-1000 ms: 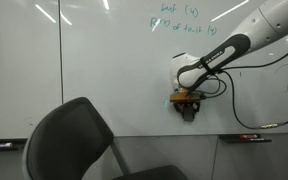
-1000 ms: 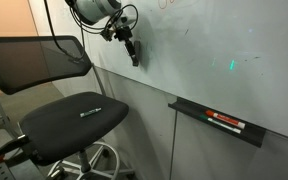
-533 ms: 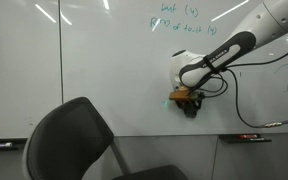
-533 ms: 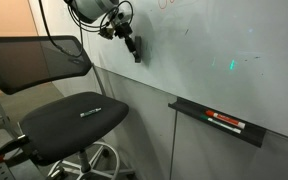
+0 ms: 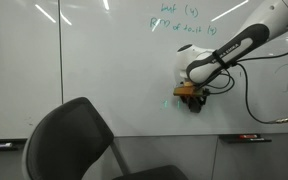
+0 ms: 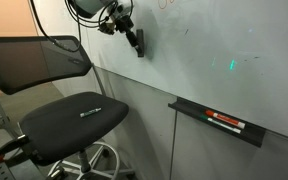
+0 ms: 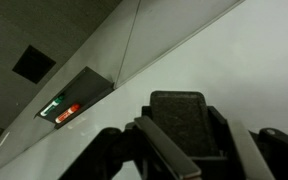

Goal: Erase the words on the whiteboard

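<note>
1. Gripper state: the gripper (image 5: 192, 99) is clenched on a dark block eraser (image 7: 189, 121), which the wrist view shows seated between the fingers and facing the board.
2. Position: I have the eraser at the whiteboard (image 5: 104, 60), low on the panel and well below the words (image 5: 181, 20).
3. Done: I judge nothing conclusive; both teal lines read intact near the top edge.
4. Left: both teal lines, the faint green scribbles (image 5: 284, 75) off to the side, and the orange writing (image 6: 169, 3) at the upper edge in an exterior view.
</note>
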You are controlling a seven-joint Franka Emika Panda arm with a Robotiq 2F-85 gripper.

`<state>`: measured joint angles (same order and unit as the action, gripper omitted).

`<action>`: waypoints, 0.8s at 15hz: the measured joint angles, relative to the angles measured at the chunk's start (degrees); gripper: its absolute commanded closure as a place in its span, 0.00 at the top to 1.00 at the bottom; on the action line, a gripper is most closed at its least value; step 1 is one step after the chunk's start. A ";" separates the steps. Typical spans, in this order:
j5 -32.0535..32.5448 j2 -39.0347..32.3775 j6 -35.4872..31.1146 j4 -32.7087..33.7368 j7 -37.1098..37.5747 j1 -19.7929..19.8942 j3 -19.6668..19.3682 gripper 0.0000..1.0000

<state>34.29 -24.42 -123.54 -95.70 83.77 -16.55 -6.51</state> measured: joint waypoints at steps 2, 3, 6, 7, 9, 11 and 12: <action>2.17 1.74 -2.05 -2.28 1.70 0.43 0.00 0.31; 3.37 2.67 -3.11 -3.58 2.65 0.66 0.00 0.31; 7.49 6.11 -5.62 -8.63 6.48 1.27 0.01 0.31; 9.26 7.53 -6.10 -10.64 8.35 1.38 0.05 0.31; 13.14 10.90 -6.38 -14.91 12.72 1.53 0.45 0.31; 17.18 15.11 -6.39 -19.67 17.34 1.69 1.49 0.31; 19.27 17.51 -6.33 -22.20 19.71 1.84 2.31 0.31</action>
<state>53.56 -6.91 -129.86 -117.90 103.48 -14.71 -4.19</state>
